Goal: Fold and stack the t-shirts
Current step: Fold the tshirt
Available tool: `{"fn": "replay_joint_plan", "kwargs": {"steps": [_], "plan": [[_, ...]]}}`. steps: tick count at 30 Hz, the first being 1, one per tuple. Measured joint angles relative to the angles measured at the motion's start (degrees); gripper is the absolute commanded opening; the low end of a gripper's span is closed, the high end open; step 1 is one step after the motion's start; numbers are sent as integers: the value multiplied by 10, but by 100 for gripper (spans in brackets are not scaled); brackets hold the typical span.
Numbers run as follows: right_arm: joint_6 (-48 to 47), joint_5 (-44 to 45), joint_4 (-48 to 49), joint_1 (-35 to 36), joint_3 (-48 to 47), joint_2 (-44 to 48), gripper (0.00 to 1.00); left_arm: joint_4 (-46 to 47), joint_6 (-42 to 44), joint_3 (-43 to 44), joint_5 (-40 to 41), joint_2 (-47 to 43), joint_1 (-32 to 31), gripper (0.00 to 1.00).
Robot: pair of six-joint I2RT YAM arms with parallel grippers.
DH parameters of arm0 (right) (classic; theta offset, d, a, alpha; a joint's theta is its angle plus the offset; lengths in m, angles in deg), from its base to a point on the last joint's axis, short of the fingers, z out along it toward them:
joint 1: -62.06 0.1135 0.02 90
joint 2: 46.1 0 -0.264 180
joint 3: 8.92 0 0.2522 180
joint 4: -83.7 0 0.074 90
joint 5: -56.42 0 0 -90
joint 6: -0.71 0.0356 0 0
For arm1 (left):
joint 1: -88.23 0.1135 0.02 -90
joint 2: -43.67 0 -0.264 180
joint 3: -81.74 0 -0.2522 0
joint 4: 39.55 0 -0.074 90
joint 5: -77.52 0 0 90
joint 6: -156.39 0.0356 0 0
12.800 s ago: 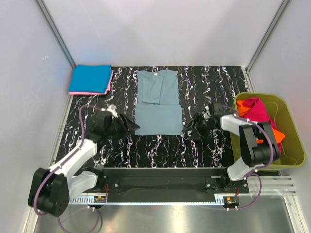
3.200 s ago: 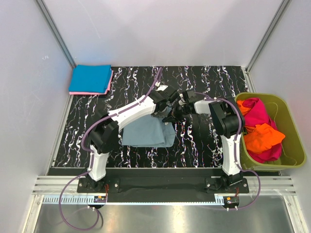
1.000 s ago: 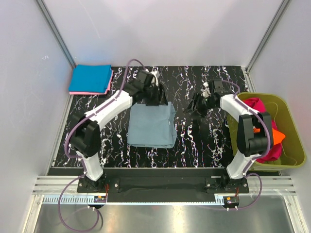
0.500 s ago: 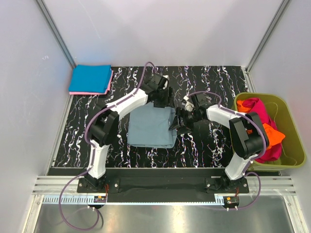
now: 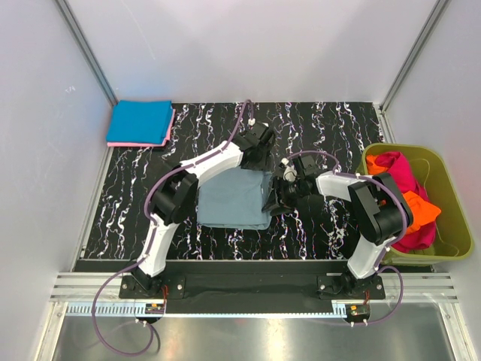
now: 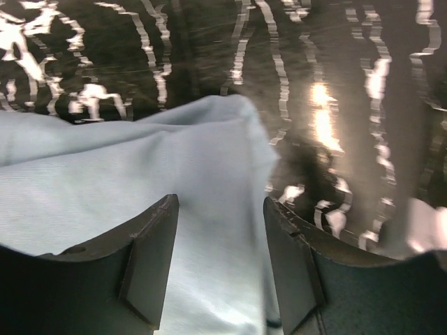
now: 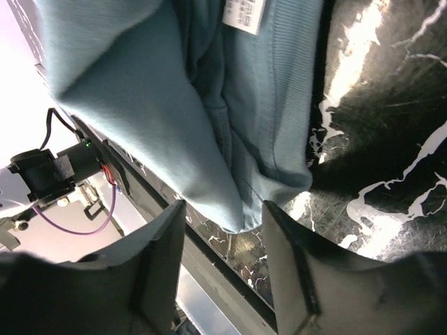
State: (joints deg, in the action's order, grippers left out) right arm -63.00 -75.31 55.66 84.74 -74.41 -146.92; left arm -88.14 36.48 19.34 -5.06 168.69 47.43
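Note:
A folded dusty grey-blue t-shirt (image 5: 231, 197) lies mid-table. My left gripper (image 5: 261, 162) is at its far right corner. In the left wrist view the left gripper (image 6: 220, 202) is open, and the shirt's cloth (image 6: 140, 167) lies under and between the fingers. My right gripper (image 5: 270, 201) is at the shirt's right edge. In the right wrist view the right gripper (image 7: 223, 208) is open around a folded corner of the shirt (image 7: 147, 105), with the white neck label (image 7: 244, 14) showing. A folded bright blue t-shirt (image 5: 140, 121) lies on a pink one (image 5: 170, 129) at the far left.
An olive-green tub (image 5: 454, 188) stands at the right edge, holding a magenta t-shirt (image 5: 394, 169) and an orange t-shirt (image 5: 409, 210). White walls close in the black marbled table (image 5: 323, 128) on the left, the far side and the right.
The left gripper moved right along the shirt's far edge to its right corner. The right gripper came left and nearer, up to the shirt's right edge.

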Motion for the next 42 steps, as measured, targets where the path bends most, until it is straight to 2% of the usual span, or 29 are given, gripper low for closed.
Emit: {"fn": "replay_joint_plan", "kwargs": {"steps": [6, 11, 17, 23, 25, 27, 30, 33, 40, 41, 42], "plan": [[13, -11, 26, 1, 17, -3, 48, -10, 8, 13, 24, 10, 1, 52], [21, -16, 42, 3, 22, -3, 53, -11, 12, 26, 26, 17, 1, 47], [26, -27, 48, 5, 30, -3, 52, -13, 20, 51, 29, 38, 1, 34], [34, -40, 57, 8, 30, -5, 34, -16, 27, 61, 29, 46, 1, 17], [40, -44, 61, 9, 35, -2, 29, -16, 29, 61, 29, 46, 1, 15], [46, -45, 63, 9, 48, 9, 16, -17, 29, 65, 29, 49, 1, 11], [59, -47, 63, 9, 68, 33, 6, -18, 29, 73, 29, 54, 1, 4], [73, -52, 67, 10, 80, 53, 3, -20, 29, 81, 29, 58, 1, 0], [104, -58, 96, 10, 121, 79, 3, -29, 28, 102, 21, 74, -2, 0], [107, -58, 99, 10, 125, 78, 3, -30, 26, 104, 18, 78, -2, 1], [109, -58, 102, 10, 128, 75, 3, -30, 26, 106, 15, 81, -2, 8]]}}
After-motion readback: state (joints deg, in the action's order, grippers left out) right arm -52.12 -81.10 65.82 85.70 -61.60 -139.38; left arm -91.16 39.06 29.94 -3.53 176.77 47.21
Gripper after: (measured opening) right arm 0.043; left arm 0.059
